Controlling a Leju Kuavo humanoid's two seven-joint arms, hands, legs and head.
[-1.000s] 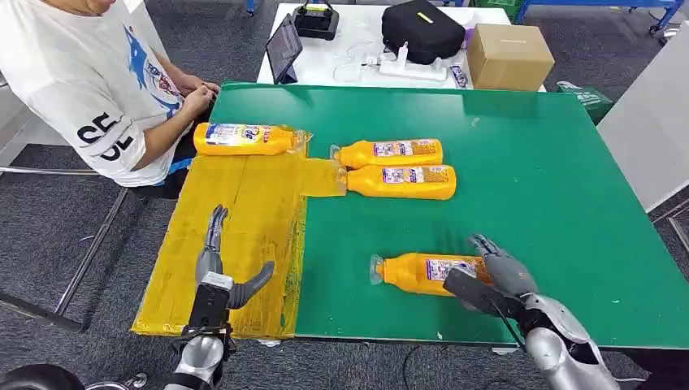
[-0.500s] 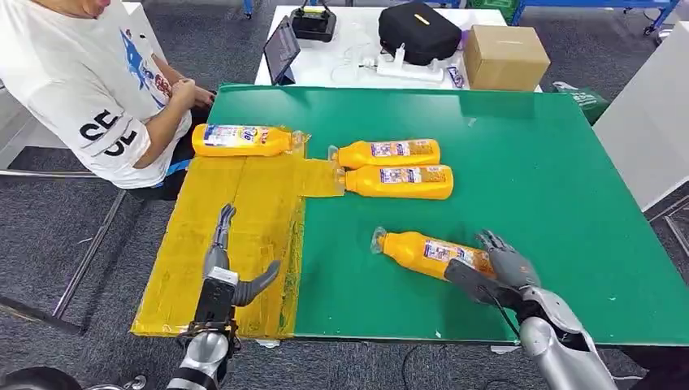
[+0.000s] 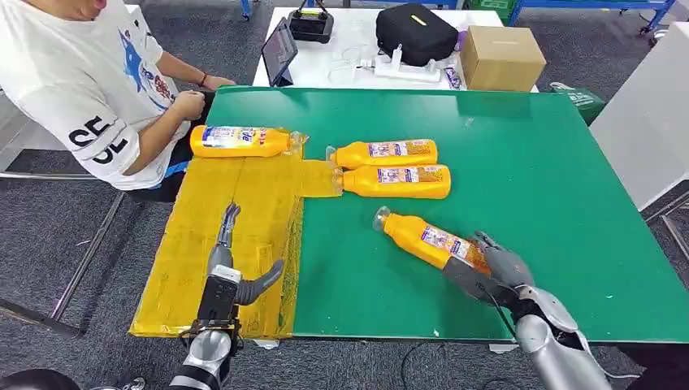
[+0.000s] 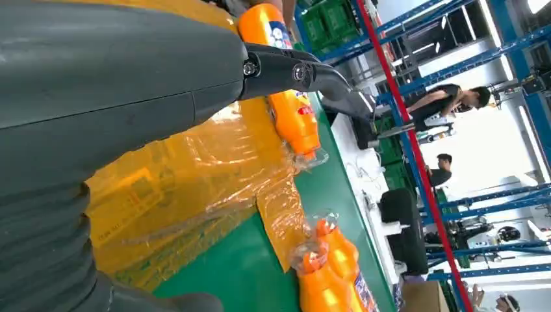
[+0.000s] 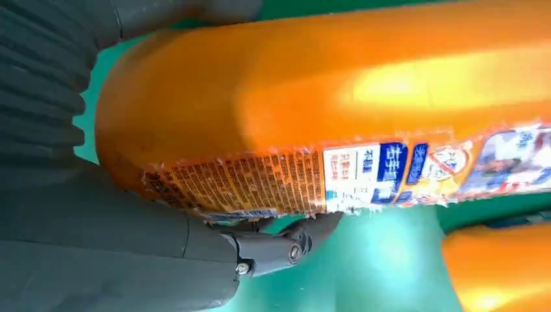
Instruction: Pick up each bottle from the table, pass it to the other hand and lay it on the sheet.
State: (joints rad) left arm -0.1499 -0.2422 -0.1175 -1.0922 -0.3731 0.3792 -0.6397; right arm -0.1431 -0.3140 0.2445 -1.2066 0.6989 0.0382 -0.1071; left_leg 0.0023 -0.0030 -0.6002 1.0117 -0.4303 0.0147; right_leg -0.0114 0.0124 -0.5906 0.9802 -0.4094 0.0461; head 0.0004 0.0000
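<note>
My right hand [image 3: 497,273] grips the base of an orange bottle [image 3: 424,239], which slants across the green table [image 3: 552,187] with its cap toward the far left. Up close, the right hand [image 5: 97,234] wraps the labelled bottle [image 5: 325,110]. My left hand [image 3: 228,275] hovers open, holding nothing, over the yellow sheet [image 3: 244,203]. One bottle [image 3: 240,140] lies at the sheet's far edge, also seen as the bottle [image 4: 294,114] on the sheet [image 4: 188,188]. Two more bottles [image 3: 382,153] [image 3: 396,181] lie side by side on the green, caps at the sheet's flap.
A person [image 3: 89,81] in a white shirt sits at the table's far left corner, hands near the sheet's far edge. Behind the green table a white table carries a tablet [image 3: 283,50], a black bag [image 3: 416,32] and a cardboard box [image 3: 504,58].
The right hand has closed on the near bottle and swung it, so its cap now points farther away and left. The left hand has crept slightly forward over the sheet.
</note>
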